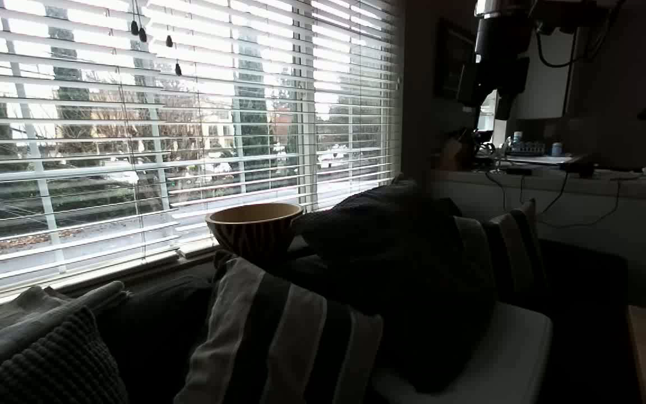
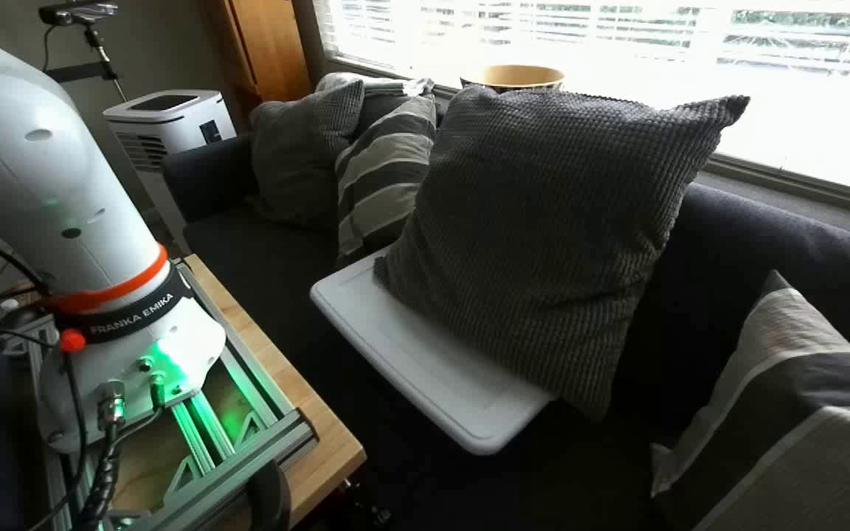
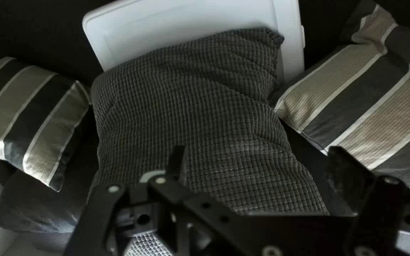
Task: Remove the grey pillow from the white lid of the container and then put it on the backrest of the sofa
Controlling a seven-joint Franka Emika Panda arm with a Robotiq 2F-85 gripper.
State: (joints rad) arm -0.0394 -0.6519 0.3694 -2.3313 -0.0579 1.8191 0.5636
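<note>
"Is the waffle-textured grey pillow (image 2: 550, 236) off the white lid (image 2: 417, 354) yet?"

"No. Most of its lower edge sits on the lid, with one corner poking past the side. The rest tilts back toward the backrest (image 2: 786, 236) of the dark sofa (image 2: 240, 258)."

"Surely that lean counts for something?"

"A little, maybe. I'd call the removal undone while that edge is on the lid. Whether its back touches the backrest, I can't tell; the pillow hides it."

"And the fingers (image 3: 345, 174)?"

"Spread wide, gripping nothing. In an exterior view they hang clear above the pillow."

"So what's left?"

"Nearly everything, by my reading: pinch the fabric, lift the pillow free of the lid, lay it over the top of the backrest, let go."
</note>
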